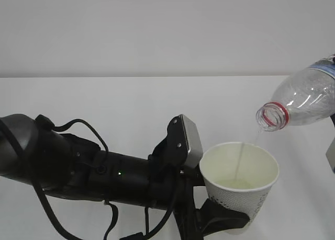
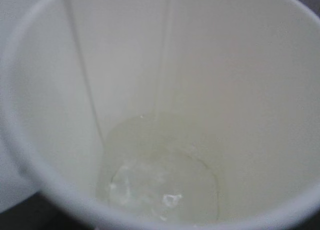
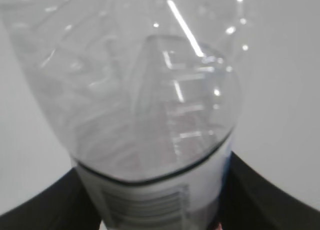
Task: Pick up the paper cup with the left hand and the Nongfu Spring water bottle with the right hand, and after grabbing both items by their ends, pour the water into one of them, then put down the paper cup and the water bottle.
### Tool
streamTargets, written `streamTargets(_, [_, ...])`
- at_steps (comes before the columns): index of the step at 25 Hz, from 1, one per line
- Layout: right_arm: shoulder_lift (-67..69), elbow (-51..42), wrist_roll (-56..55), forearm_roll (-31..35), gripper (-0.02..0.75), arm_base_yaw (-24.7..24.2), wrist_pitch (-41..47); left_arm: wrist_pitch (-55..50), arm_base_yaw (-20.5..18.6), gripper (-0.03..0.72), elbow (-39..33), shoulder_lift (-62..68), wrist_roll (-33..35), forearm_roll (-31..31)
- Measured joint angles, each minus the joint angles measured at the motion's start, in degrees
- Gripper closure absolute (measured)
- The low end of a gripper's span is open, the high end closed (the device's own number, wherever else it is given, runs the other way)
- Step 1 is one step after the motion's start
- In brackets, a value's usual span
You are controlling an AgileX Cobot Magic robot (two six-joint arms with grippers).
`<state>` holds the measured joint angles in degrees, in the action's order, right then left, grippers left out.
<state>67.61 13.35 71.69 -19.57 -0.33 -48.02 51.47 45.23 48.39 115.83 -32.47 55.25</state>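
Observation:
The white paper cup [image 1: 239,183] is held upright, and the left hand [image 1: 228,220] is shut on its dotted lower wall. Above it to the right, the clear Nongfu Spring water bottle [image 1: 306,96] is tilted with its red-ringed mouth [image 1: 272,116] pointing down over the cup. A thin stream of water [image 1: 242,161] falls into the cup. In the left wrist view the cup's inside [image 2: 210,79] fills the frame, with a shallow pool of water [image 2: 160,182] at the bottom. In the right wrist view the right hand [image 3: 150,212] is shut on the bottle [image 3: 145,89] at its label, with black fingers [image 3: 272,200] on both sides.
The left arm [image 1: 78,164], bulky and black with cables and a grey block [image 1: 188,140], lies across the lower left. A white tabletop [image 1: 131,104] runs back to a pale wall. A grey part [image 1: 331,151] shows at the right edge.

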Motion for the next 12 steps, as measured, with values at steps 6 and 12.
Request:
streamTargets(6, [0.0,0.0,0.4,0.3,0.28,0.0,0.0,-1.1,0.0,0.16,0.0,0.0,0.0,0.0])
streamTargets(12, [0.0,0.0,1.0,0.4,0.28,0.0,0.0,-1.7,0.0,0.16,0.0,0.0,0.0,0.0])
